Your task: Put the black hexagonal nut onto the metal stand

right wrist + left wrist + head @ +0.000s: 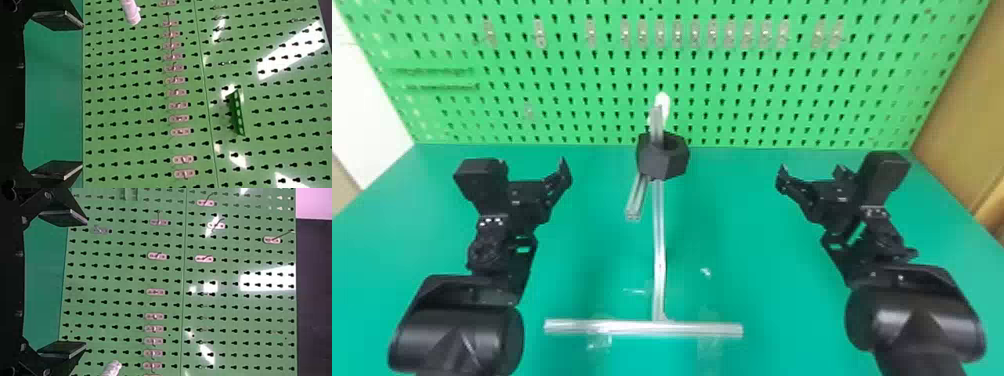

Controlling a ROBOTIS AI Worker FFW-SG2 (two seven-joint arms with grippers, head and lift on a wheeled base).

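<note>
The black hexagonal nut point(662, 159) sits around the upright post of the metal stand point(658, 240), high up near its top; the post's pale tip rises above it. Left of the nut, my left gripper point(557, 182) is held off to the side, touching nothing. In the left wrist view, the left gripper point(85, 284) is open, its two fingers wide apart and nothing between them. On the opposite side, my right gripper point(812, 172) stands apart from the nut and stand. The right gripper point(82, 96) is open and unloaded in the right wrist view.
A green pegboard point(732, 85) with a row of small hooks stands behind the teal table point(757, 250). The stand's long crossbar point(642, 327) lies near the front, with bits of clear tape by it. In the right wrist view a green bracket point(237, 113) juts from the board.
</note>
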